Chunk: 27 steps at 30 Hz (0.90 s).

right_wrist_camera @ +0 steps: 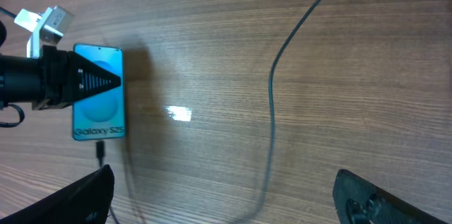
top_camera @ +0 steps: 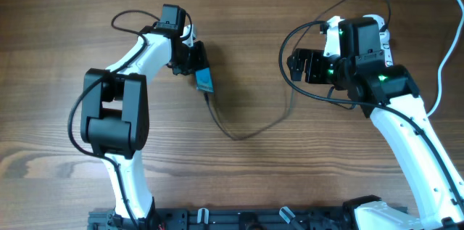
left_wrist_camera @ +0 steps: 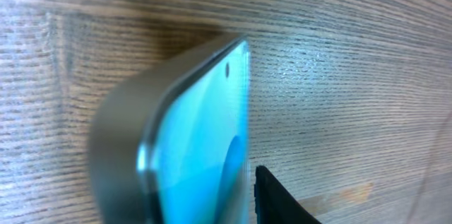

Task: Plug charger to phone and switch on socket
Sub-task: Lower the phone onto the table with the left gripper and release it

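Phone (top_camera: pixel 205 79) is tipped up on its long edge on the wooden table (top_camera: pixel 239 186), screen facing the right arm, light blue display with a turquoise oval, "Galaxy S25" readable near its bottom edge from the right wrist camera. Left gripper (top_camera: pixel 196 64) is right at the phone's top end, black fingers overlapping that end; seen from the right wrist side, one pointed finger (right_wrist_camera: pixel 95 81) lies across the upper half of the screen. Left wrist camera gives only the phone edge-on, very close and blurred, with one black fingertip (left_wrist_camera: pixel 275 203) just beside the screen's long edge. Cannot tell whether those jaws clamp the phone or just sit around it; the gap is hidden by the phone and the gripper body. Charger (top_camera: pixel 233 137) is the thin black cable: its plug tip (right_wrist_camera: pixel 101 151) touches the phone's bottom edge, apparently at the port, too small to say if it is seated. From the phone's bottom the cable runs away, swings in a loose curve flat on the table, then heads toward the right arm, well apart from the phone, where I lose it. Right gripper (top_camera: pixel 293 67) hangs well apart from the phone, off the screen's long side, facing the phone; jaws spread wide, nothing between them, its two fingers (right_wrist_camera: pixel 88 196) at the lower corners of its own camera view with bare table and a stretch of the charger between. White cable (top_camera: pixel 441 48) lies farthest from the phone, beyond the right arm.
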Available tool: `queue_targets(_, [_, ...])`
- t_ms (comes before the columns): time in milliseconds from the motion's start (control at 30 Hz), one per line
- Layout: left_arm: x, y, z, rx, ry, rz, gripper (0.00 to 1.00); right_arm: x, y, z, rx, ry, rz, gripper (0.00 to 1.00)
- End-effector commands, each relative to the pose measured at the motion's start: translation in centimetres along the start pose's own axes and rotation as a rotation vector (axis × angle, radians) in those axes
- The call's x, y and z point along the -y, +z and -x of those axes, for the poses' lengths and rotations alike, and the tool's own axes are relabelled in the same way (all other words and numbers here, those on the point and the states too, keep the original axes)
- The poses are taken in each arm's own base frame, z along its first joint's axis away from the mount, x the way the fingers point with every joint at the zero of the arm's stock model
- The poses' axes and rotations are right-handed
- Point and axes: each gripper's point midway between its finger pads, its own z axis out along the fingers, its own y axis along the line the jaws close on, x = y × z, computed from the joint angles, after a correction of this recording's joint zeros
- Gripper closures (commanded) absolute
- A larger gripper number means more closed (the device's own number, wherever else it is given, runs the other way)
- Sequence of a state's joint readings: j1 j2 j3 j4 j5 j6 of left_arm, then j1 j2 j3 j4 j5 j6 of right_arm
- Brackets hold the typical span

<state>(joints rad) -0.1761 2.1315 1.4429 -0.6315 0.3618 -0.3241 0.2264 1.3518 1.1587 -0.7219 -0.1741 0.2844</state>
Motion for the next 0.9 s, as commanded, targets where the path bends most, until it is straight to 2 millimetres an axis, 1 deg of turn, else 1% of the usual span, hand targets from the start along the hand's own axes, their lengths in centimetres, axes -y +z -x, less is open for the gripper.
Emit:
queue_targets(0, [-4.6, 2.5, -1.8, -0.046, -0.006, 0.180, 0.70, 0.0, -0.8, 1.1, 0.038, 0.001, -0.012, 0.00])
queue_targets(33, [-4.6, 2.5, -1.8, -0.046, -0.006, 0.180, 0.69, 0.0, -0.8, 1.1, 0.038, 0.001, -0.012, 0.00])
queue_targets(67, [-4.6, 2.5, -1.8, -0.047, -0.006, 0.180, 0.66, 0.0, -0.8, 1.1, 0.038, 0.001, -0.012, 0.00])
queue_targets(100, [-4.6, 2.5, -1.8, -0.049, -0.006, 0.181, 0.57, 0.0, -0.8, 1.1, 0.038, 0.001, -0.012, 0.00])
queue_targets(267, [-4.6, 2.2, -1.7, -0.049, -0.011, 0.182, 0.21, 0.0, -0.8, 1.1, 0.038, 0.001, -0.012, 0.00])
queue_targets(300, [-4.5, 1.8, -1.4, -0.045, -0.012, 0.181, 0.18, 0.0, -0.8, 1.1, 0.038, 0.001, -0.012, 0.00])
queue_targets(367, [-4.0, 0.7, -0.7, -0.022, -0.010, 0.173, 0.18, 0.0, -0.8, 1.1, 0.038, 0.001, -0.012, 0.00])
queue_targets(433, [-3.0, -1.1, 0.4, 0.013, -0.004, 0.161, 0.22, 0.0, -0.8, 1.1, 0.038, 0.001, -0.012, 0.00])
queue_targets(467, [-2.4, -2.3, 0.9, 0.033, 0.000, 0.153, 0.28, 0.0, -0.8, 1.1, 0.038, 0.001, -0.012, 0.00])
queue_targets(500, [-1.8, -3.6, 1.2, 0.052, 0.005, 0.146, 0.37, 0.0, -0.8, 1.1, 0.038, 0.001, -0.012, 0.00])
queue_targets(533, [-1.4, -4.5, 1.4, 0.066, 0.009, 0.141, 0.68, 0.0, -0.8, 1.1, 0.038, 0.001, -0.012, 0.00])
queue_targets(567, [-0.8, -5.8, 1.7, 0.087, 0.014, 0.133, 0.96, 0.0, -0.8, 1.1, 0.039, 0.001, -0.011, 0.00])
queue_targets(600, [-0.4, -6.8, 1.9, 0.107, 0.019, 0.126, 0.96, 0.0, -0.8, 1.1, 0.039, 0.001, -0.011, 0.00])
queue_targets(633, [0.2, -8.5, 2.2, 0.141, 0.025, 0.114, 0.96, 0.0, -0.8, 1.1, 0.038, 0.001, -0.012, 0.00])
queue_targets(667, [0.3, -9.7, 2.3, 0.162, 0.023, 0.108, 0.96, 0.0, -0.8, 1.1, 0.038, 0.001, -0.012, 0.00])
queue_targets(733, [0.4, -11.3, 2.3, 0.184, 0.015, 0.103, 0.96, 0.0, -0.8, 1.1, 0.039, 0.001, -0.011, 0.00])
queue_targets(800, [0.2, -12.2, 2.2, 0.190, -0.044, 0.093, 0.96, 0.0, -0.8, 1.1, 0.039, 0.002, -0.011, 0.00])
queue_targets(867, [0.0, -12.6, 1.9, 0.178, -0.068, 0.074, 0.96, 0.0, -0.8, 1.1, 0.039, 0.001, -0.011, 0.00])
